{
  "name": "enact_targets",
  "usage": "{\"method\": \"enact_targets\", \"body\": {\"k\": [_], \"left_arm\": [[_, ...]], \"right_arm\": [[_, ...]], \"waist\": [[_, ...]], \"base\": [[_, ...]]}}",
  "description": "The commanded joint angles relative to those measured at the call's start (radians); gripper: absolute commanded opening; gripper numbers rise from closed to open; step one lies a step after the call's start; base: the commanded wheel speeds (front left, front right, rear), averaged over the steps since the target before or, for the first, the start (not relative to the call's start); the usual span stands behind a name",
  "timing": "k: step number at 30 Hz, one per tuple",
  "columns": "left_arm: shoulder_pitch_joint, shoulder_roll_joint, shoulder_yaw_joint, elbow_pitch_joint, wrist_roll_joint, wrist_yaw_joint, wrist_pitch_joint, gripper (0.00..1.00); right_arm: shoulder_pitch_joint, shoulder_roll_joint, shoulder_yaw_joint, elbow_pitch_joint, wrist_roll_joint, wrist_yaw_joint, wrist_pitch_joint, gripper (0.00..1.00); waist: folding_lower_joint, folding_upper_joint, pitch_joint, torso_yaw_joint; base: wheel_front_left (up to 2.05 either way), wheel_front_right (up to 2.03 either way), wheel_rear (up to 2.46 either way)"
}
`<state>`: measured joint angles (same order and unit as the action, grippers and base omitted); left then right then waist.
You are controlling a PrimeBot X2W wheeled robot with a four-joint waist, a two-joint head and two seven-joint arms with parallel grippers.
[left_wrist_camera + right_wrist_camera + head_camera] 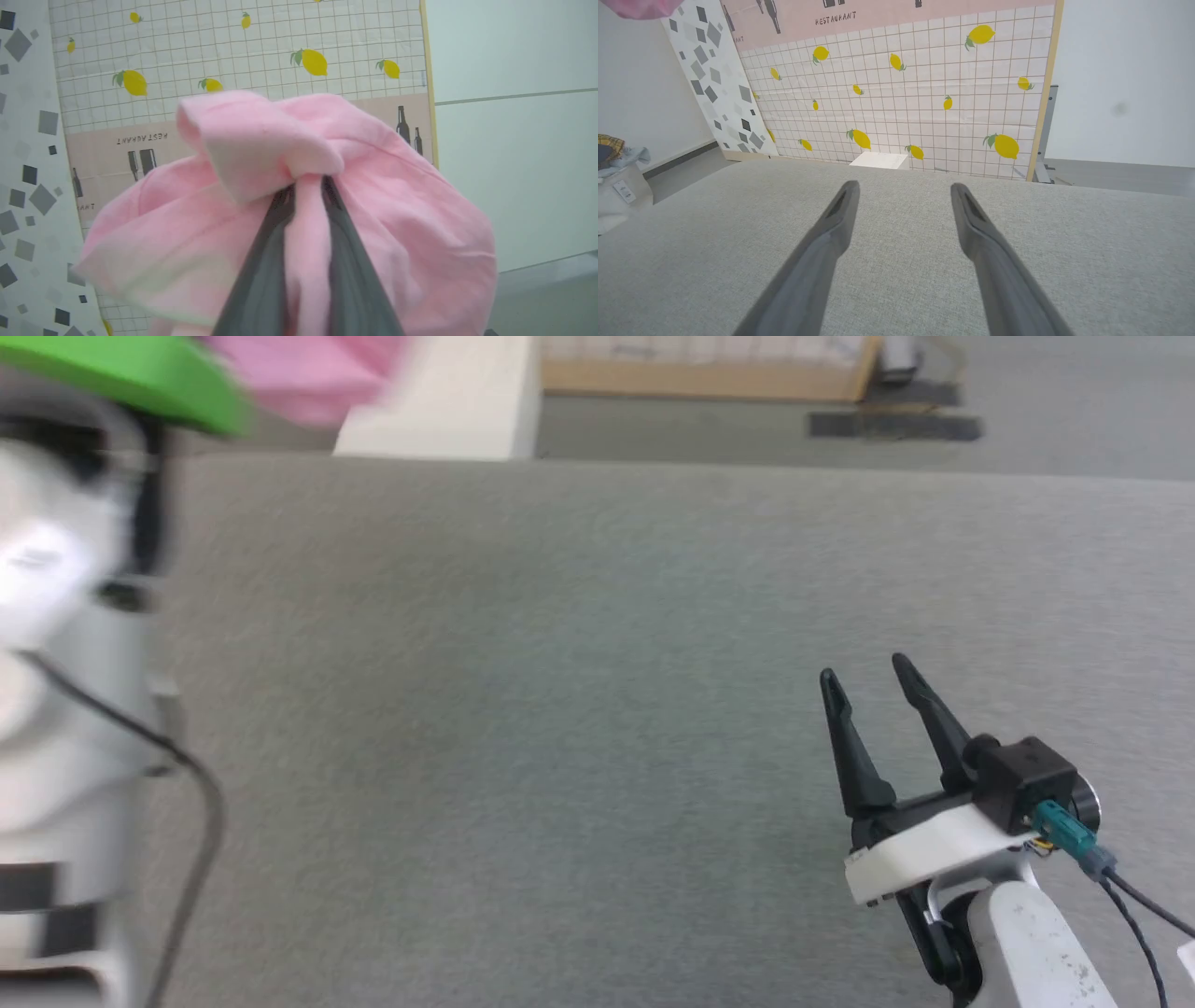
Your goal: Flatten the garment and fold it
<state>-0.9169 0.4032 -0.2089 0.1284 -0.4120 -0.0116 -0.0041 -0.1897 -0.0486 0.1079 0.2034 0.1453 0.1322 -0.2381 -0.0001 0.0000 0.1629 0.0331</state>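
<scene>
The light pink garment (383,224) hangs bunched up in the air, pinched between the two dark fingers of my left gripper (308,184), which is shut on a fold of it. In the head view a blurred patch of the pink garment (308,373) shows at the top left, above my raised pale left arm (65,709). A corner of the garment (640,7) also peeks in at the top left of the right wrist view. My right gripper (868,677) stands open well above the grey surface at the lower right, with nothing between its fingers (840,210).
The grey fabric surface (560,709) spreads across the scene. Behind it stands a tiled panel with lemons (915,93) and a white block (448,401). A pile of cloth (612,149) lies off the surface's left side.
</scene>
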Motion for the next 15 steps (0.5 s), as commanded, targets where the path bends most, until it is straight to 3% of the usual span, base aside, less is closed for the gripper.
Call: {"method": "enact_targets", "body": {"k": [1,8,15], "left_arm": [[0.007,-0.037,-0.029,-0.007,-0.012,-0.012,0.005,0.00],[0.126,-0.162,-0.176,0.055,-0.056,-0.049,0.059,0.00],[0.293,-0.253,-0.307,0.303,-0.174,-0.092,0.230,0.00]], "right_arm": [[0.018,-0.002,-0.002,-0.005,0.010,-0.002,0.002,1.00],[0.044,-0.002,-0.011,-0.026,0.007,-0.002,0.018,1.00],[0.071,-0.002,-0.035,-0.045,0.002,-0.002,0.033,1.00]], "waist": [[0.0001,0.0000,-0.068,-0.099],[0.0001,0.0000,-0.074,-0.220],[0.0001,0.0000,-0.071,-0.295]], "base": [[0.00,0.00,0.00],[0.00,0.00,0.00],[0.00,0.00,0.00]]}}
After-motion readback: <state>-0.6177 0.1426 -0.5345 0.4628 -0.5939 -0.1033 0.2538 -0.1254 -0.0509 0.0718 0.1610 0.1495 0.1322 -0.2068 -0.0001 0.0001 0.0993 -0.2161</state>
